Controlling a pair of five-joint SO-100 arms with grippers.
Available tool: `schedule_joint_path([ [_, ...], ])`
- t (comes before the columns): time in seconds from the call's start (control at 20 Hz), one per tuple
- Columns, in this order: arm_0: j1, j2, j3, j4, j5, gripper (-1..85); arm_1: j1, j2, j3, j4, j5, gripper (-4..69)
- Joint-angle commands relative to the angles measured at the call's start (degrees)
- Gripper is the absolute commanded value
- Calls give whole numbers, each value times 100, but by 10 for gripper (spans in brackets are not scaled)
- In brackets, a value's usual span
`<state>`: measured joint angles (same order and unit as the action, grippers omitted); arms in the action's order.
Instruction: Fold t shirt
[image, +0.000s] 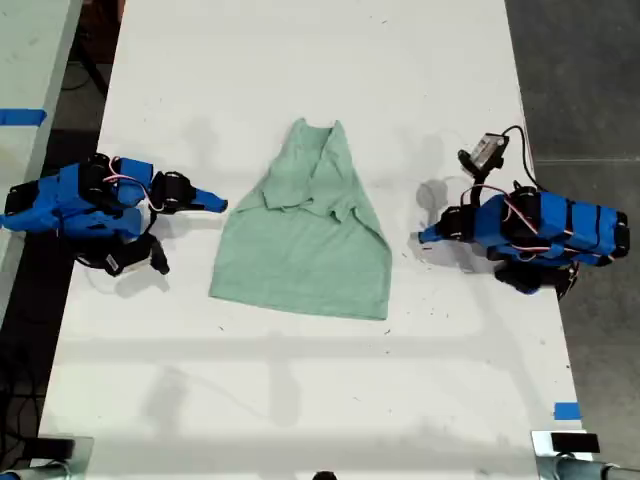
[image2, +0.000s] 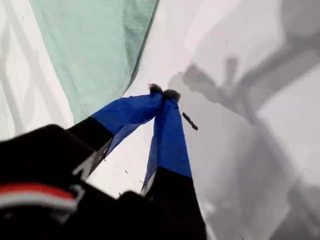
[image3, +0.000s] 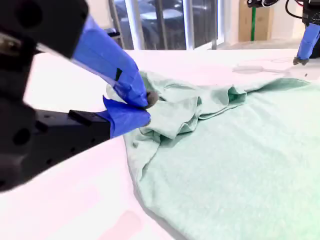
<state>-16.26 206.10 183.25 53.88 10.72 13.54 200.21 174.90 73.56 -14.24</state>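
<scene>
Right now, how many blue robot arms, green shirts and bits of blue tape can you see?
Blue robot arms: 2 (my first gripper, my second gripper)
Green t shirt: 1
Blue tape pieces: 2
Total: 5

No text, label, brand, number or sign can be read in any of the three views. The t shirt is seen to be plain, with no print or tag lettering. The blue tape pieces on the bench carry no writing. The blue arm covers and black tool parts show no legible marking, and the small dark fittings at the lower edge of the exterior view are too small for anything to be made out on them.
</scene>
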Motion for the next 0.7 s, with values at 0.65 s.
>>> schedule_joint_path([
  [0.65,-97,35,18,-132,62,-1,-9,88,290,-26,-62,1],
])
